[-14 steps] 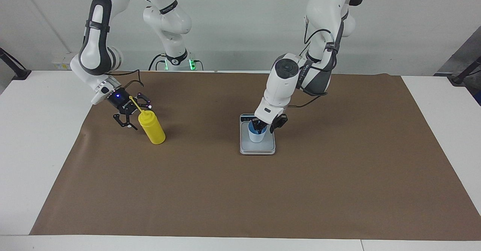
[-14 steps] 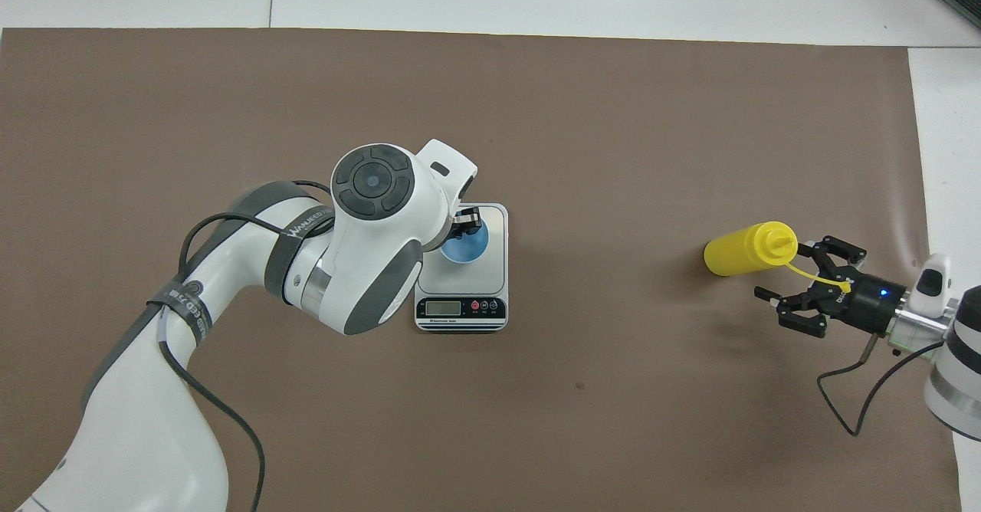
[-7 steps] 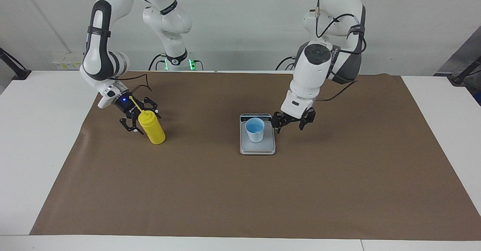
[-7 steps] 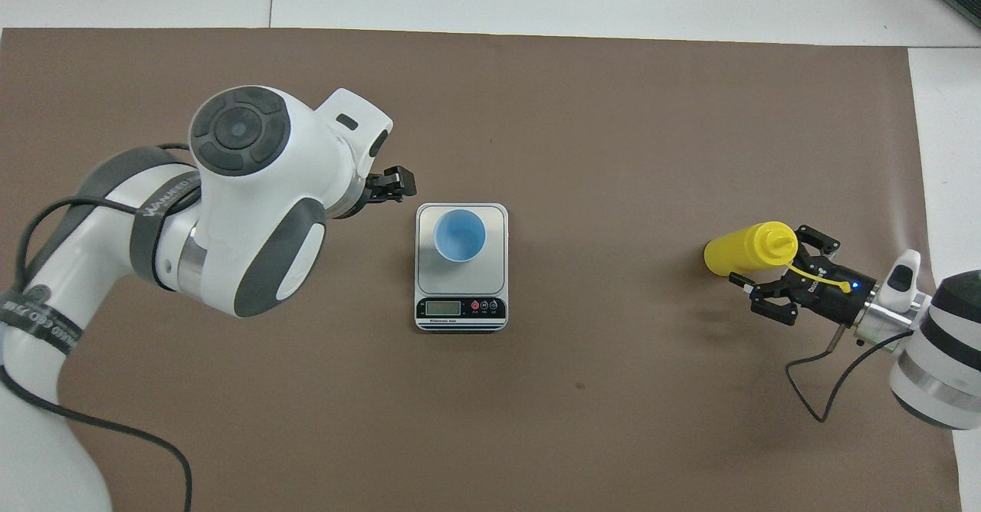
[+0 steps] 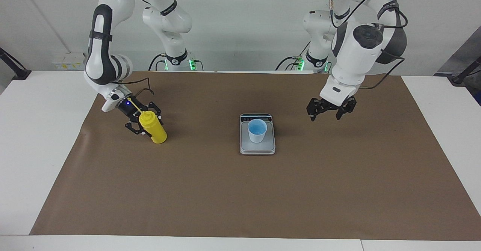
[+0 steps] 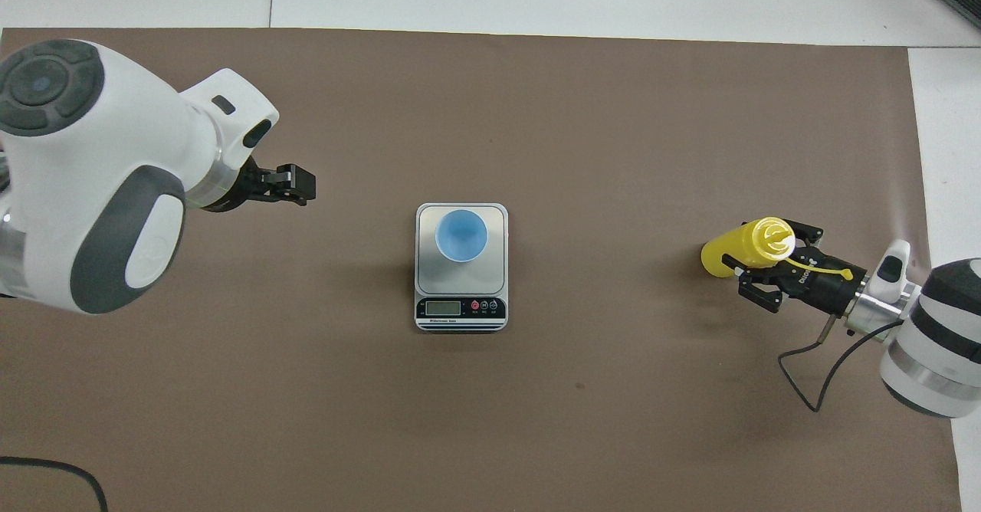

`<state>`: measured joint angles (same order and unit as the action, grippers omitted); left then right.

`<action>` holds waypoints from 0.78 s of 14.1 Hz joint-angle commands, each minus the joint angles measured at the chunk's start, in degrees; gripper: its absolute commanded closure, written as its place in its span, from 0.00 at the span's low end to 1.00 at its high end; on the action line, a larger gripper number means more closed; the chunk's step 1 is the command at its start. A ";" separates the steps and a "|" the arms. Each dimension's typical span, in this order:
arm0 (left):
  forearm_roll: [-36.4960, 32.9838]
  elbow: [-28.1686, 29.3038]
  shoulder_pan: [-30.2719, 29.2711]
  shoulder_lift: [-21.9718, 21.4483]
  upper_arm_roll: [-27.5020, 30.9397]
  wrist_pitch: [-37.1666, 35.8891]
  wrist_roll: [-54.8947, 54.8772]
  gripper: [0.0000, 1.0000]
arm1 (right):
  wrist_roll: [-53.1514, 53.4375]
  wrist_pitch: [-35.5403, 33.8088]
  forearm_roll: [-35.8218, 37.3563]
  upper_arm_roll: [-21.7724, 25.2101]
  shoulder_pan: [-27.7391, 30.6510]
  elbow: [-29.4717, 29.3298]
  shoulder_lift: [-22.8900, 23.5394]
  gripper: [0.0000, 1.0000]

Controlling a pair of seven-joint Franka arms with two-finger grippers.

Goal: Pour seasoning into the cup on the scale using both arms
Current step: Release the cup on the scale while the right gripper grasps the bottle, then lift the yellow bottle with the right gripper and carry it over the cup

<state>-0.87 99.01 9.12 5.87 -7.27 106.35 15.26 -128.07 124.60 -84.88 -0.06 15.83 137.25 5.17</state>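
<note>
A white bench (image 5: 34, 138) carries a large brown paper mat (image 5: 240, 191). Near the middle of the mat lies a flat rectangular silver-grey kitchen scale (image 5: 257, 148) (image 6: 461, 286). Its narrow dark display strip (image 6: 461, 308), on the edge nearest the robots, has a small screen and three round buttons; their markings are too small to read. A small pale blue tapered cup with a brighter blue inside (image 5: 257, 130) (image 6: 460, 236) stands upright on the scale's grey weighing plate.

Toward the right arm's end of the bench, a yellow plastic squeeze bottle with a domed top and a long thin yellow cap strap (image 5: 152, 127) (image 6: 747, 247) stands on the mat, leaning with its top toward the robots. The right arm's black two-finger gripper (image 5: 144, 122) (image 6: 759, 260) is low at the bottle, one finger on each side of its upper body. The fingers sit close against the bottle, but whether they are already pinching it cannot be told.

The left arm's black two-finger gripper (image 5: 326, 112) (image 6: 287, 184) hangs in the air over bare mat, toward the left arm's end of the bench and well apart from the scale and cup. Its fingers are spread and hold nothing.

Both arms are white with black joint bands. A band on the left arm carries white lettering that cannot be read. Green lights glow at both arm bases.
</note>
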 commanded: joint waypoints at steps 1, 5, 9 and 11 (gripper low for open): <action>-0.45 0.66 -3.48 -3.14 -0.38 -3.33 -6.01 0.00 | -1.22 0.19 -0.65 -0.29 -0.27 -2.42 0.37 0.95; -0.71 -5.13 -5.87 -3.76 -0.29 -10.17 -10.07 0.00 | -0.43 3.70 3.64 -0.21 -3.52 -5.76 -0.68 1.00; -0.98 -8.22 -7.63 -3.76 -0.29 -12.74 -12.18 0.00 | 5.01 5.38 16.12 -0.21 -3.96 -7.52 -3.32 1.00; -0.72 -8.31 -8.68 -3.85 -0.11 -12.83 -12.45 0.00 | 6.43 6.00 23.23 -0.47 -4.05 -10.67 -2.97 1.00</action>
<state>-0.87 91.65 1.86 1.91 -7.07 94.99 4.10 -124.37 129.52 -67.61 -0.14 11.94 128.90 3.24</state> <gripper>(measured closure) 0.000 0.493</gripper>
